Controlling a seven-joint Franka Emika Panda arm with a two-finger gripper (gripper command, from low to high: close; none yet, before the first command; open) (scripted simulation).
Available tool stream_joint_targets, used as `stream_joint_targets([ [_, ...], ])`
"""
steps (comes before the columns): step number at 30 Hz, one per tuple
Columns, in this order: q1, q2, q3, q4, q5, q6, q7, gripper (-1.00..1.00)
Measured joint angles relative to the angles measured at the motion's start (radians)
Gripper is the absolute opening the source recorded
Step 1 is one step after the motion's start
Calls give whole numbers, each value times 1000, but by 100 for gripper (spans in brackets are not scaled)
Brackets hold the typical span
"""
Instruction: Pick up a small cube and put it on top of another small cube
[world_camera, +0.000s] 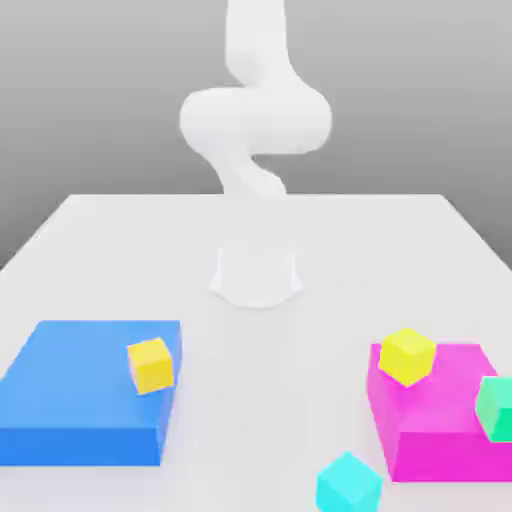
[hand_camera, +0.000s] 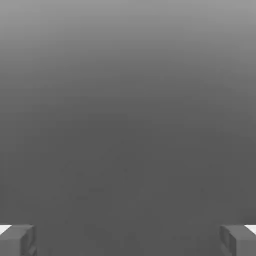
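Jaws (hand_camera: 128, 240) stood wide apart, empty; I judged I should centre squarely over the cyan cube (world_camera: 349, 483), just beside the magenta block (world_camera: 440, 420), before descending.

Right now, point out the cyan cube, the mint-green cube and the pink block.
cyan cube (world_camera: 349, 484), exterior view, front face.
mint-green cube (world_camera: 496, 408), exterior view, front face.
pink block (world_camera: 452, 385), exterior view, bare top surface.

The small cyan cube (world_camera: 349, 484) sits on the white table, near the front edge — just off the magenta block's corner. The mint-green cube (world_camera: 497, 408) rests atop that block, at the exterior view's right.
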Motion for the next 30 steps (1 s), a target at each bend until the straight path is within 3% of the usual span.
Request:
stream_joint_targets([
  [11,-159,405,219,-32,-161,121,487,0],
  [19,-177,696,281,-55,-277,206,836,0],
  [30,-107,1042,275,-86,-243,375,1144,0],
])
